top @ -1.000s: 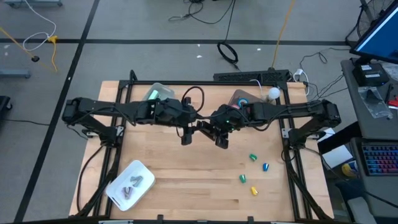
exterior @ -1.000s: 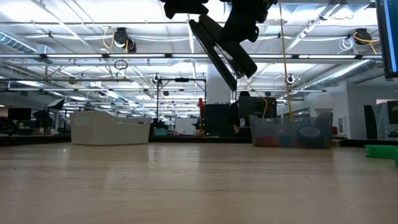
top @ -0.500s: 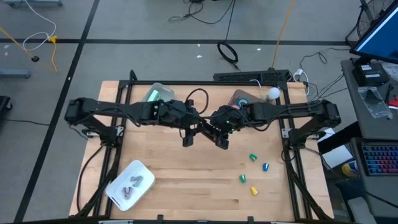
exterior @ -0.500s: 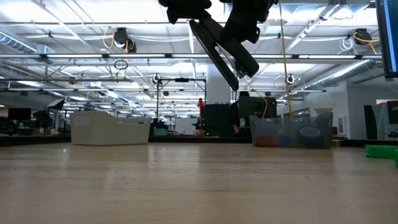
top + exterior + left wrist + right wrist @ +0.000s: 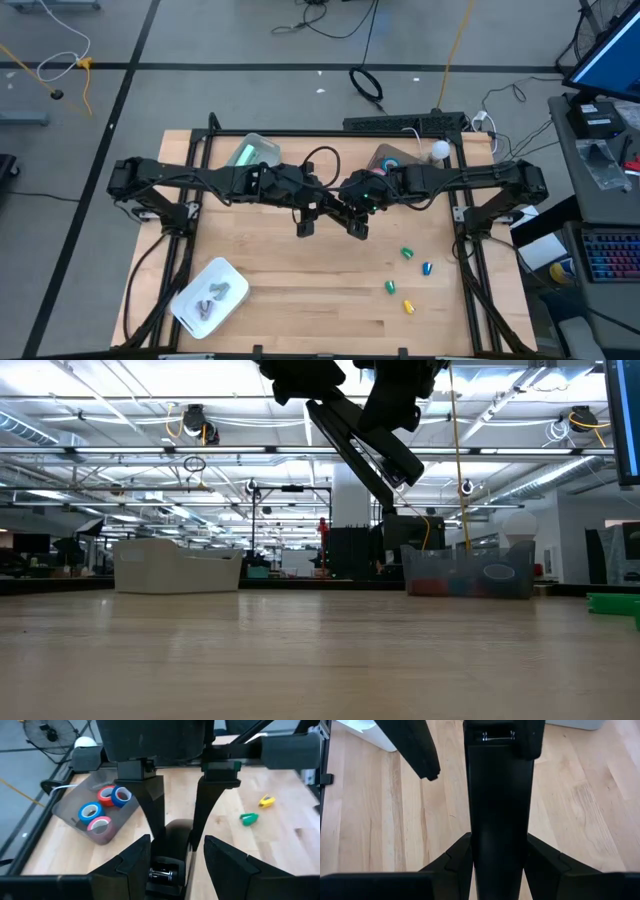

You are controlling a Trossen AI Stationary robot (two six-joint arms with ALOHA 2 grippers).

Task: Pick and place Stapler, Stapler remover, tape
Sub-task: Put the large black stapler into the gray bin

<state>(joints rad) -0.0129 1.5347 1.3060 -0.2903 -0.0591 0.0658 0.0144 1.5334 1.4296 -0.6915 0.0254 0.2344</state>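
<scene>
While stretched inward from opp. sides, met tip to tip high over table centre. R gripper (image 5: pixel 356 226) clamped on black stapler (image 5: pixel 362 445), tilted, well off wood. L gripper (image 5: pixel 306 222) spread astride stapler's end w/ gap one side; contact unclear. Stapler mostly hidden from above. Tape rolls (image 5: pixel 102 807) in clear bin (image 5: pixel 125 812), far edge.

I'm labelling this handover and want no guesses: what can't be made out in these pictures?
- Stapler: in the low view, its upper end is cut off by the top edge.
- White tray: in the high view, its grey contents are too small to name.
- Clear bin: in the high view, mostly covered by the right arm.
</scene>
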